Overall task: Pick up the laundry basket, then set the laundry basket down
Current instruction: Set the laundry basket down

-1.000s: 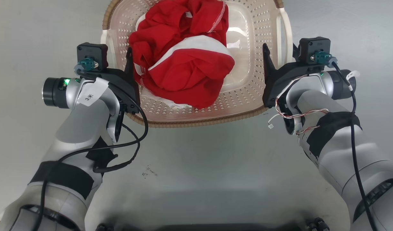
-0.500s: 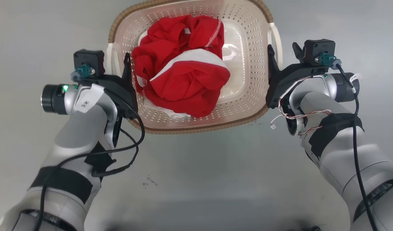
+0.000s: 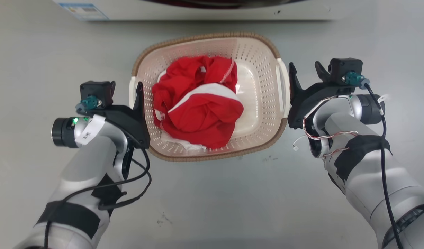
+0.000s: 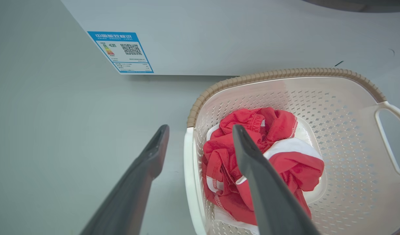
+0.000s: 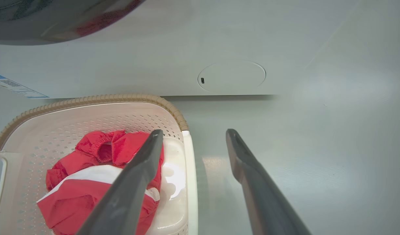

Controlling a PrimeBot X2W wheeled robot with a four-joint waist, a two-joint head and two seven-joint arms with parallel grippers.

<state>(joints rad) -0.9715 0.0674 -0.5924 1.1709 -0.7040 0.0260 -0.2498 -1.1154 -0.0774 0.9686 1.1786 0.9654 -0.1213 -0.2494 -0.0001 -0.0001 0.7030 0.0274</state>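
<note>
The laundry basket (image 3: 263,86), cream and perforated with a brown woven-look rim, stands on the grey floor with a red and white garment (image 3: 198,107) bunched inside. My left gripper (image 3: 130,89) is open at the basket's left handle (image 3: 131,90). In the left wrist view that gripper (image 4: 200,130) straddles the white handle edge (image 4: 188,169), one finger outside and one over the garment. My right gripper (image 3: 303,68) is open at the right handle (image 3: 282,86). The right wrist view has it (image 5: 194,133) straddling the handle edge (image 5: 190,176) of the basket (image 5: 88,99).
A white washer (image 3: 212,8) stands just beyond the basket, its base close to the far rim (image 4: 284,72). A blue energy label (image 4: 121,52) sits on its lower front. Bare grey floor lies on both sides and toward me.
The whole head view has shifted: the washer's base has come in at the top, and the basket looks smaller and lower. Both grippers stay at the handles, and the basket's whole rim shows.
</note>
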